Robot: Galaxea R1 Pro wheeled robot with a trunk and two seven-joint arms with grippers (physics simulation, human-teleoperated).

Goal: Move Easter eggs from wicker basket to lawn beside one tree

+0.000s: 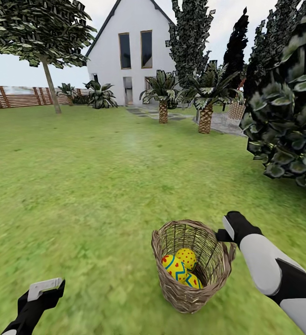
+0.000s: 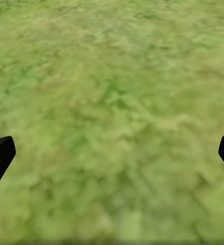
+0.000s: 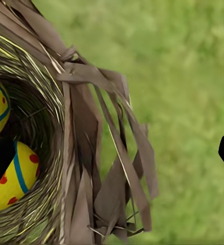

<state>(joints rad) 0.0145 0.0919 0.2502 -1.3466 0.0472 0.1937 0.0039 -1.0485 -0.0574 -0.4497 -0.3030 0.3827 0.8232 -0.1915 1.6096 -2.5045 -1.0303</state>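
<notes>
1. Just beside the right gripper (image 1: pixel 226 231), the wicker basket (image 1: pixel 190 288) is holding three Easter eggs (image 1: pixel 174 267) on the lawn (image 1: pixel 78 186).
2. Beneath the left gripper (image 2: pixel 112 153), fingers spread wide, grass is showing.
3. Straddling the basket rim, the right gripper's fingers (image 3: pixel 0 161) are standing wide apart.

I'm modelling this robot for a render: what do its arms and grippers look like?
The right arm has smooth, rounded white shells with black bands at the joints, ending in a black wrist and right gripper with a pale finger face. The left gripper is black with a light grey, flat finger. No cables or markings show.
</notes>
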